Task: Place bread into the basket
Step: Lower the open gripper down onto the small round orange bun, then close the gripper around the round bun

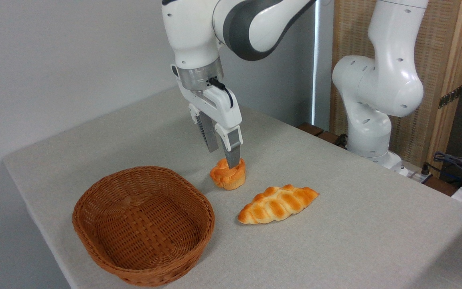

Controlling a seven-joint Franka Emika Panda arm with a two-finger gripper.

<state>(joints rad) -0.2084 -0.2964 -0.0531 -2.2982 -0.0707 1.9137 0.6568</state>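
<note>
The round bread (227, 174) sits upright, without a long axis, claw (223, 157) fingers spread apart over it.

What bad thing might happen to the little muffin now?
The gripper has its fingers open around the top of the muffin, with one finger right at its lumpy top. It might grab only the edge, so the muffin could slip out or get squashed. The basket is empty and sits off to the left, so a weak hold might drop it on the table on the way.
</note>
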